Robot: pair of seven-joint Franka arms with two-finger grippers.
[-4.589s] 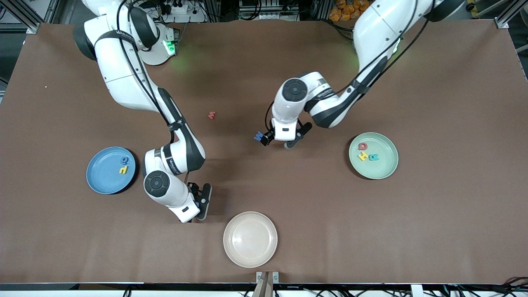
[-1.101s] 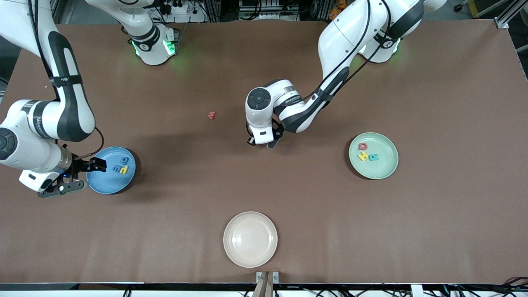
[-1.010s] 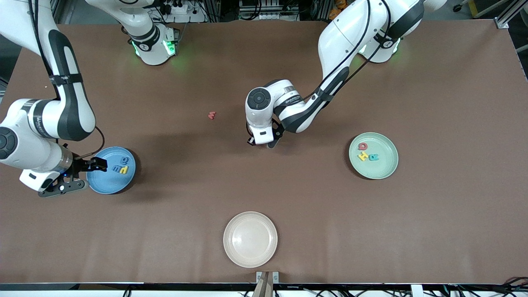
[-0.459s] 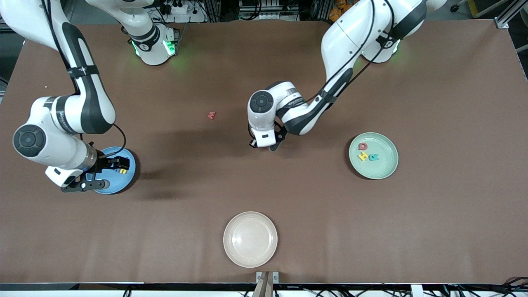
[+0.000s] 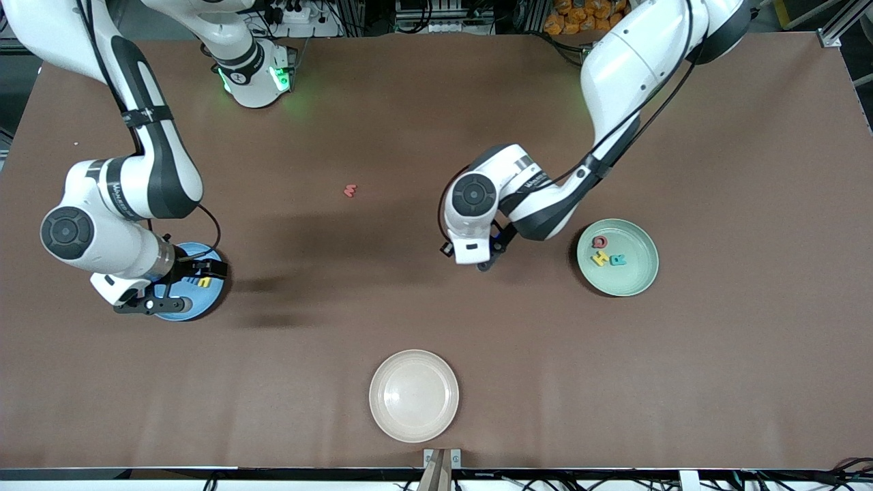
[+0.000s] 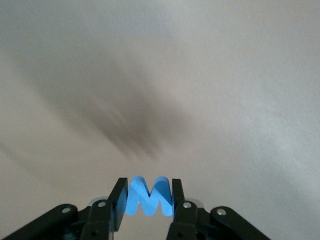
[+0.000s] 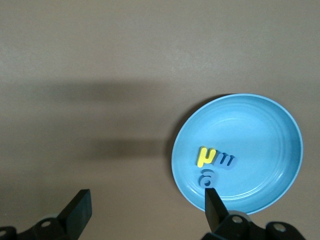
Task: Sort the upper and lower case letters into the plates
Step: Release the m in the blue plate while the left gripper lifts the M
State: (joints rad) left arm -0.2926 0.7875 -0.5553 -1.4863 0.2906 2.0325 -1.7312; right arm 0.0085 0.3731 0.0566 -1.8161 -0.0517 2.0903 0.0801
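My left gripper (image 5: 469, 259) is shut on a blue letter M (image 6: 150, 196), over bare table a little short of the mint green plate (image 5: 638, 273). That plate holds a red Q (image 5: 599, 241), a yellow H (image 5: 600, 258) and a teal R (image 5: 618, 260). My right gripper (image 5: 179, 290) hangs open and empty over the sky blue plate (image 5: 215, 294). In the right wrist view the blue plate (image 7: 260, 130) holds a yellow letter (image 7: 205, 156), a blue m (image 7: 226, 161) and a blue round letter (image 7: 207, 178). A small red letter (image 5: 350, 190) lies alone mid-table.
A cream-white plate (image 5: 414, 395) with nothing in it sits near the table edge closest to the front camera. Both arm bases stand along the edge farthest from that camera. The right arm's elbow reaches over its end of the table.
My left gripper has carried the blue M toward the green plate. My right gripper has slid from the blue plate's outer edge to over the plate, still open.
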